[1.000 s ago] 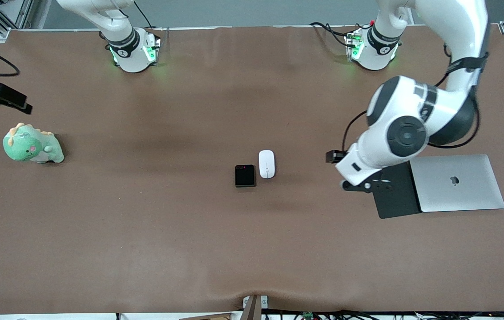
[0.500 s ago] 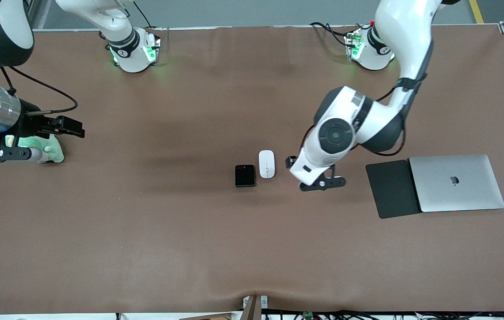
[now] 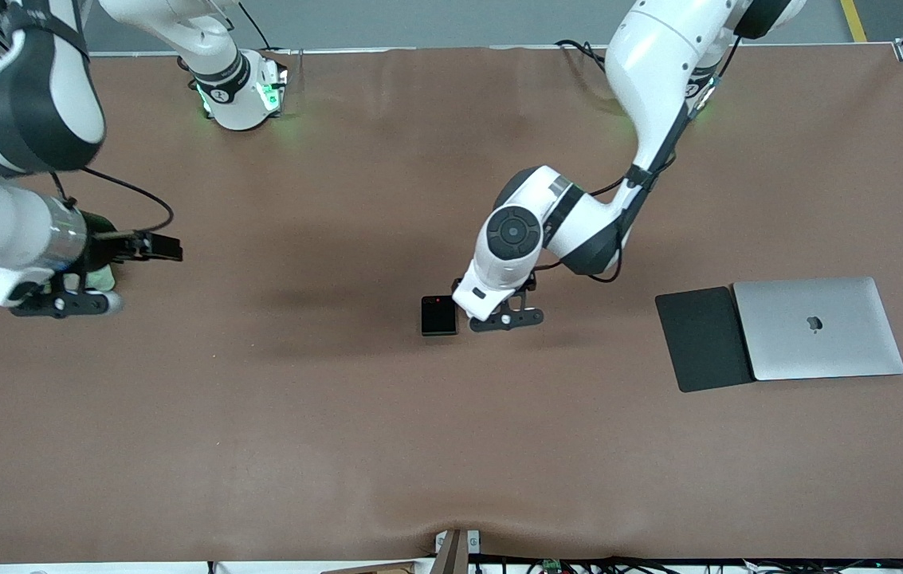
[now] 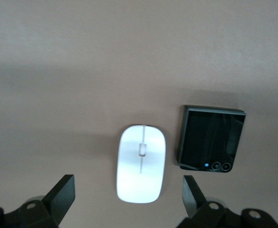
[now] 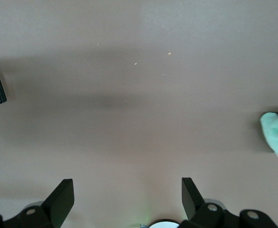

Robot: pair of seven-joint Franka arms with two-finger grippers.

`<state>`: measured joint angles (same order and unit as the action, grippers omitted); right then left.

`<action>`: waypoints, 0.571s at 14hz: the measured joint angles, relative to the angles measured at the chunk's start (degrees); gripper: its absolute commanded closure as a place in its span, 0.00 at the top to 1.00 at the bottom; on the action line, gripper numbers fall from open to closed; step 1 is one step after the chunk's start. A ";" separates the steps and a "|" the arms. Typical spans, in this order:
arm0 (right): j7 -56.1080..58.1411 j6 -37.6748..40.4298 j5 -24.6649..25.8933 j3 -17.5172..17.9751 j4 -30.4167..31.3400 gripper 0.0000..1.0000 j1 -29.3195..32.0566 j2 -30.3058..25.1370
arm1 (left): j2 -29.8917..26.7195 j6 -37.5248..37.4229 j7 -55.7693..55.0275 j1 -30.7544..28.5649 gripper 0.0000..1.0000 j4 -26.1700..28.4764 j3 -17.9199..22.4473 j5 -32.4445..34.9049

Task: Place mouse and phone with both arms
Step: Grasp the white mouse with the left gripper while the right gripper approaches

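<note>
While spread wide above mouse (image 4: pixel 141 163), left end effector (image 4: pixel 129 197), phone (image 3: pixel 439 316) beside, right end effector (image 5: pixel 128 198) open over bare table (image 3: pixel 339 414)

The small white oval mouse (image 4: pixel 141 163) lies on the brown tabletop (image 3: pixel 451 446) just beside the small black square phone (image 3: pixel 438 316), toward the left arm's end.

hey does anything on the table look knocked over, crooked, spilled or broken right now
Nothing stands out. The mouse and phone lie flat, close beside each other, apart, under the open left pincer. The laptop sits closed beside the dark pad. The open right pincer hangs near the green plush.
</note>
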<state>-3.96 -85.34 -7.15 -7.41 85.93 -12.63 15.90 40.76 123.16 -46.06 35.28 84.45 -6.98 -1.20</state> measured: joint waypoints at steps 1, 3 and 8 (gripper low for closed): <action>-0.01 -1.75 -0.96 0.00 -0.03 1.00 -0.64 0.92 | 0.72 1.04 0.00 0.48 1.00 -0.01 0.08 0.00; -2.92 -6.98 -2.37 0.05 -0.09 1.00 -3.00 1.87 | 1.82 1.71 0.00 1.16 0.94 -0.04 0.29 0.25; -15.49 -12.47 -8.47 0.12 -0.11 1.00 -7.83 3.96 | 4.44 3.52 -0.01 1.53 0.93 -0.05 0.37 2.09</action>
<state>-19.45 -97.81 -15.62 -7.29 85.81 -20.46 19.86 45.20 126.69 -46.07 36.81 84.41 -6.61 0.89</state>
